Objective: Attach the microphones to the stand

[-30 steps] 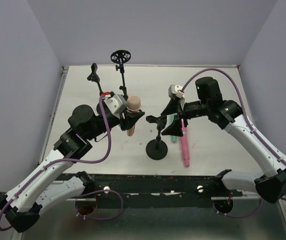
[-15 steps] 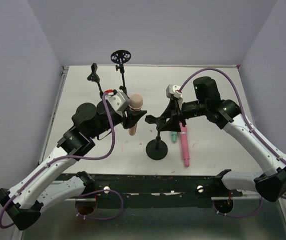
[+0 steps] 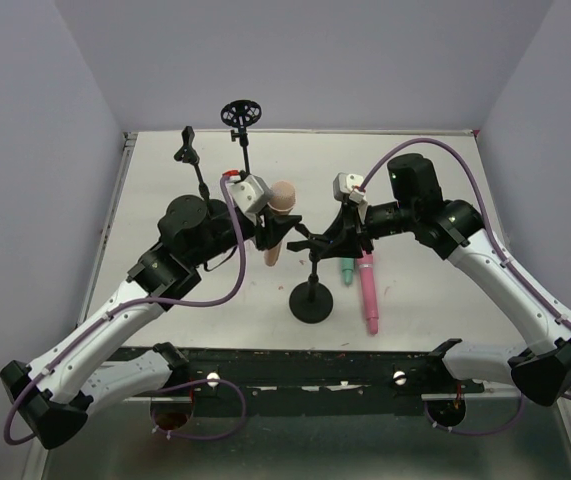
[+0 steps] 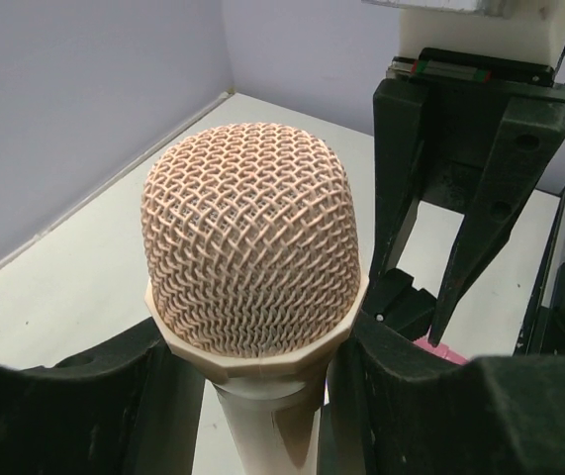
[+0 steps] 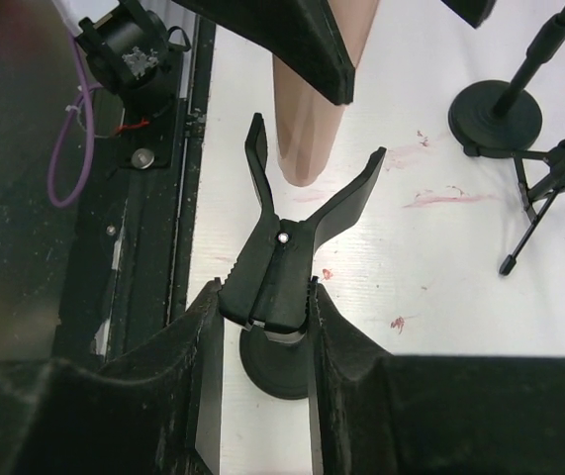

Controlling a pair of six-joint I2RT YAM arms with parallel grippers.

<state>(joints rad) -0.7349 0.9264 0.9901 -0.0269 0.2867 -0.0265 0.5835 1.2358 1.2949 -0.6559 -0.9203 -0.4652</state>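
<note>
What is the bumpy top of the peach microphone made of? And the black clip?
The peach microphone's head looks like woven metal wire: its mesh is a bit darker than the smooth collar, with wires that catch the light. The black clip is probably hard plastic, smooth with a faint sheen.

left arm (image 3: 115, 322) reaches far and right to mid-table, elbow bent; left gripper (image 3: 271, 232) half closed, fingers clamped on its load. right arm (image 3: 505, 272) folds in from the right; right gripper (image 3: 331, 238) pinched nearly closed, tips pointing left. Grippers face each other, just beside, not touching.
</note>
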